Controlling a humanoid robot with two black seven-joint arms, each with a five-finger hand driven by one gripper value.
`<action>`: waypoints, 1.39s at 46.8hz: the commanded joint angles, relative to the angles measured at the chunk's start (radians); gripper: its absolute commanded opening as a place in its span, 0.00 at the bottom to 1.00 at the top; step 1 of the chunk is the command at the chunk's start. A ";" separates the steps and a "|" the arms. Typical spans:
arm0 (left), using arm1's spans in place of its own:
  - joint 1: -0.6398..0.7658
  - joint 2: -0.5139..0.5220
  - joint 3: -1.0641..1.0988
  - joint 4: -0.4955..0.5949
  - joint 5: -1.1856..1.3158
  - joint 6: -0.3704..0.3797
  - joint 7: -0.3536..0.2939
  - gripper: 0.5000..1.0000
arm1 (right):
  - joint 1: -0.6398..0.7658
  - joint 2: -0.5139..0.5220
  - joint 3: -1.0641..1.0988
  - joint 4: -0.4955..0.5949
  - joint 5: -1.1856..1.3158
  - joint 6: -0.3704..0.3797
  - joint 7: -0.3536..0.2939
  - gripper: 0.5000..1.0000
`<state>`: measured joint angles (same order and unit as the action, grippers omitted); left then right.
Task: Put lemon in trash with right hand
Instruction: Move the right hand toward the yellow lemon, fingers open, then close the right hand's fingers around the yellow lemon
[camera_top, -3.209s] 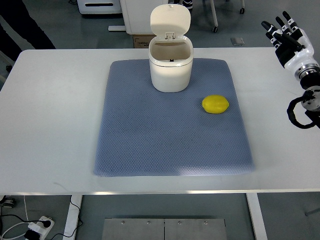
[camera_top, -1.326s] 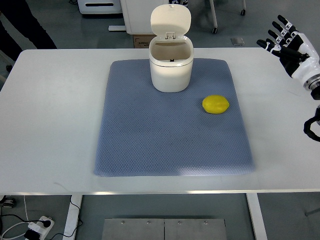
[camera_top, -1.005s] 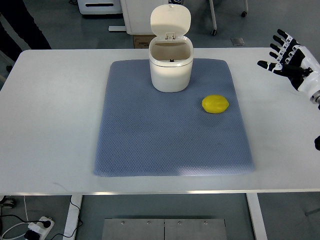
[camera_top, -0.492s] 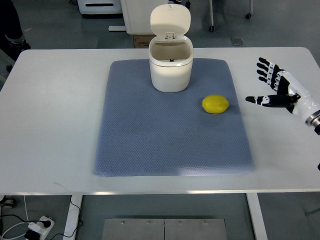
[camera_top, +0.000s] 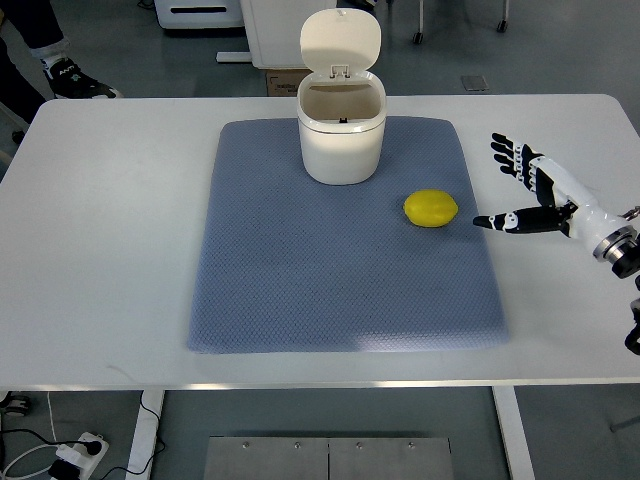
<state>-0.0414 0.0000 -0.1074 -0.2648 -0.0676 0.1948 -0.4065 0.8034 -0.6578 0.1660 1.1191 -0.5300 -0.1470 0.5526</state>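
A yellow lemon (camera_top: 431, 208) lies on the blue-grey mat (camera_top: 330, 270), right of centre. Behind it, at the mat's far edge, stands a small white trash bin (camera_top: 341, 130) with its lid flipped up and its mouth showing. My right hand (camera_top: 522, 190) comes in from the right edge and hovers over the bare table just right of the mat. Its fingers are spread and hold nothing, with the thumb pointing toward the lemon, a short gap away. The left hand is out of sight.
The white table (camera_top: 110, 230) extends well beyond the mat on both sides. A person's shoe and leg (camera_top: 60, 75) show on the floor beyond the far left corner. A cardboard box (camera_top: 280, 80) and furniture stand behind the table.
My right hand has come down from the far right corner and moved left toward the lemon, fingers still spread. Lemon and bin have not moved.
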 joint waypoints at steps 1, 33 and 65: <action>0.000 0.000 0.000 0.001 0.000 0.000 0.000 1.00 | 0.034 0.009 -0.055 -0.001 -0.001 -0.032 0.000 1.00; 0.000 0.000 0.000 -0.001 0.000 0.000 0.000 1.00 | 0.169 0.132 -0.312 -0.048 0.004 -0.197 -0.014 0.87; 0.000 0.000 0.000 -0.001 0.000 0.000 0.000 1.00 | 0.218 0.254 -0.419 -0.176 0.005 -0.210 -0.019 0.77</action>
<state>-0.0414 0.0000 -0.1074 -0.2654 -0.0675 0.1948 -0.4065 1.0147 -0.4092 -0.2389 0.9444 -0.5247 -0.3575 0.5337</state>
